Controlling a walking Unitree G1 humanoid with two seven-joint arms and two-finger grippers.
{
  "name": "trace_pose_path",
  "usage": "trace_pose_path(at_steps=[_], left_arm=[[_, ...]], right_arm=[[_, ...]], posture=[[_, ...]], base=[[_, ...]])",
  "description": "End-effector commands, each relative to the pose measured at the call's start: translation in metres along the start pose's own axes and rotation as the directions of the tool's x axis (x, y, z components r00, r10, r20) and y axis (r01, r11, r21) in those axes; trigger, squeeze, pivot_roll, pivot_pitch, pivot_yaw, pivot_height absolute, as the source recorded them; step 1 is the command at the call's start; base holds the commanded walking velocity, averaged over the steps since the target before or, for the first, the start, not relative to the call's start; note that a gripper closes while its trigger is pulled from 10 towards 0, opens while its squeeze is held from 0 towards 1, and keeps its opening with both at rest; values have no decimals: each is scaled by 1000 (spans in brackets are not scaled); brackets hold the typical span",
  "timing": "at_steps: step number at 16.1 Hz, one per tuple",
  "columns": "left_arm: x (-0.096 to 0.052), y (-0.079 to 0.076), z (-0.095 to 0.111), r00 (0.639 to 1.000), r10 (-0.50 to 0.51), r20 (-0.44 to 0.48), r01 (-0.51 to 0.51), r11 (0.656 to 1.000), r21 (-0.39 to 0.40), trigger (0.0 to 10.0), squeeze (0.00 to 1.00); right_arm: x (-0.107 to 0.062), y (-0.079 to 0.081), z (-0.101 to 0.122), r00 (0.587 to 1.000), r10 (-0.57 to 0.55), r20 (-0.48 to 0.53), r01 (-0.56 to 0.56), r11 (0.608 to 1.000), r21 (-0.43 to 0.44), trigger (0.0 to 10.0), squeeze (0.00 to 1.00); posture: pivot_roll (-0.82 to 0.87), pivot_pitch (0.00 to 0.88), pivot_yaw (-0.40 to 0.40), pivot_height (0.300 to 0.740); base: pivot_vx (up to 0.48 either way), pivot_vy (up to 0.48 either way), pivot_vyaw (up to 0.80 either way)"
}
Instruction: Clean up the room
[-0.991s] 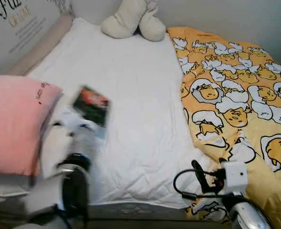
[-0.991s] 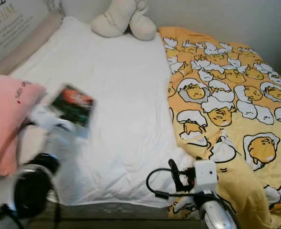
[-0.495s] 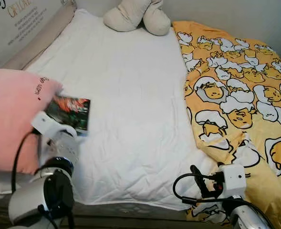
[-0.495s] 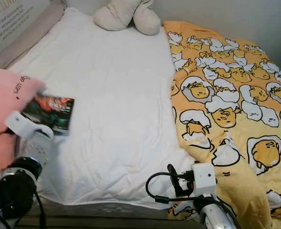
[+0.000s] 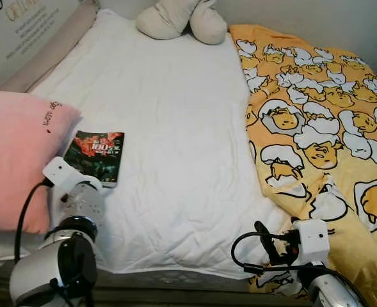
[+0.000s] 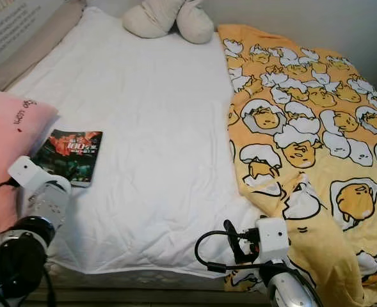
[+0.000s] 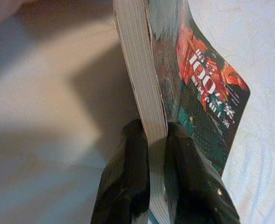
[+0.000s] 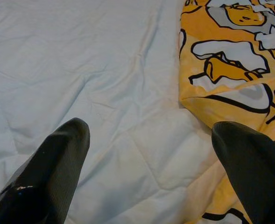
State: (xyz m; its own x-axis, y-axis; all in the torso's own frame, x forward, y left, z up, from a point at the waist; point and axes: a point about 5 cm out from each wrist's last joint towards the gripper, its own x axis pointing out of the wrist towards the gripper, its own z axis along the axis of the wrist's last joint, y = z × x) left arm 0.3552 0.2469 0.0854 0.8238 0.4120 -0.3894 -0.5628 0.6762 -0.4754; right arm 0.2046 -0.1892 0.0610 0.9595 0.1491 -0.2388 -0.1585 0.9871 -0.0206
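1. Near the left edge of the bed [image 5: 175,128], a paperback book [image 5: 97,155] is held tilted over the white sheet, just beside the pink pillow [image 5: 15,157], dark cover with red and white print facing up.
2. Left gripper [image 7: 157,140]: the wrist view shows both black fingers [image 7: 128,177] closed on the book's near edge, one on either side of the page block. Grip looks firm, taken at the edge rather than mid-cover.
3. Right gripper [image 8: 149,154]: fingers spread wide, holding nothing, hovering over the sheet near the foot of the bed, close to the hem of the yellow patterned quilt [image 5: 316,128].
4. A cream stuffed toy [image 5: 182,22] sits at the far end of the bed, well apart from the book.
5. Handling judgement: the book should be light and fairly stiff when shut, but a soft cover can flex and pages may fan open if it is pinched only at one edge. The glossy cover could be slippery.
6. Best hold, as I judge it: across the full thickness, close to the spine, so the block stays shut.
7. Soft bedding would give under the book, so pressing down would likely sink it rather than steady it.
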Motion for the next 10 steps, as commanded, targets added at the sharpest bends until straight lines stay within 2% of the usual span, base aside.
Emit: trace_pose_path(at_steps=[1, 2, 3, 7, 8, 10], left_arm=[[-2, 13, -15, 997, 49, -64, -43, 996, 82, 10000, 0], [-2, 15, -16, 996, 59, -70, -52, 994, 100, 10000, 0], [-2, 18, -15, 995, 78, -66, -70, 991, 114, 10000, 1000], [-2, 31, -14, 986, 154, -70, -140, 975, 171, 10000, 1000], [-1, 36, -10, 982, 183, -46, -170, 963, 210, 10000, 1000], [0, 37, -4, 983, 182, -22, -170, 948, 268, 10000, 1000]], right_arm=[[-4, -4, -1, 1000, -8, -16, 8, 1000, -20, 10000, 0], [-4, -4, -1, 1000, -6, -19, 6, 1000, -21, 10000, 0], [-3, -3, -1, 1000, -5, -21, 5, 1000, -21, 10000, 0], [-2, -4, -3, 1000, -11, -26, 10, 1000, -17, 10000, 0], [-2, -2, -4, 1000, -11, -26, 11, 1000, -13, 10000, 0], [-1, 0, -5, 1000, -10, -28, 10, 1000, -8, 10000, 0]], posture=[[-150, 140, -132, 740], [-151, 140, -133, 740], [-151, 138, -132, 740], [-147, 127, -121, 740], [-144, 123, -116, 740], [-144, 119, -115, 740]], base=[[0, 0, 0], [0, 0, 0], [0, 0, 0], [0, 0, 0], [0, 0, 0], [0, 0, 0]])
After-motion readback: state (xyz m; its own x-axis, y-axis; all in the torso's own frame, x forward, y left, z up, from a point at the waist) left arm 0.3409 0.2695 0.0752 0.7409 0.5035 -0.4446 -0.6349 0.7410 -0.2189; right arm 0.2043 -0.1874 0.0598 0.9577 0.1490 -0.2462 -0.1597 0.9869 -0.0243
